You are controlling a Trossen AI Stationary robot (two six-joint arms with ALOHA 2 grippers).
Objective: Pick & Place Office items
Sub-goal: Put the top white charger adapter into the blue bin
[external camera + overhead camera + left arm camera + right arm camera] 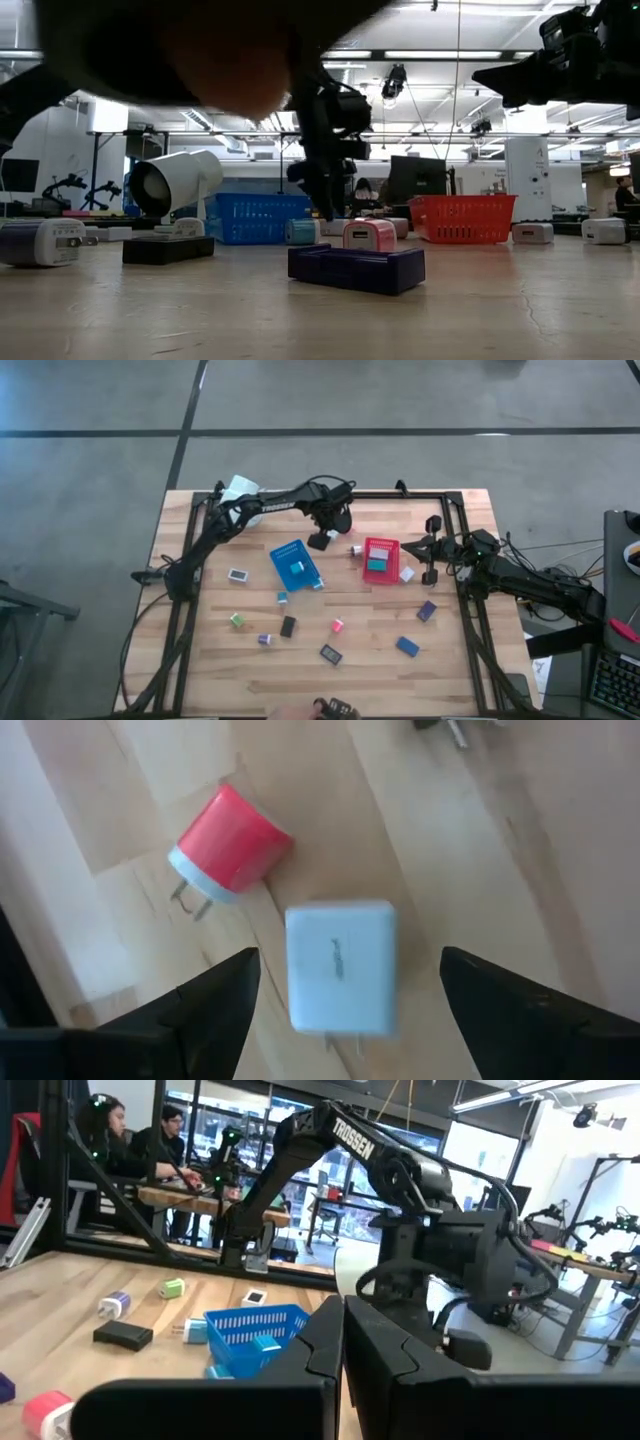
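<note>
A white charger block (338,990) lies flat on the wooden table, with a pink-red plug adapter (232,842) on its side close by. My left gripper (350,955) points down over the white block, open, one finger on either side of it and clear of it. In the high view this gripper (320,541) hangs between the blue tray (285,552) and the red tray (382,546). My right gripper (340,1350) is shut and holds nothing, waiting at the table's right edge (432,560). More small office items lie scattered over the near half.
The blue tray holds a white-teal item (300,567) and the red tray a teal one (376,564). Loose blocks include green (237,619), black (288,626), pink (338,625) and blue (407,646). A person's hand (330,708) reaches over the near edge.
</note>
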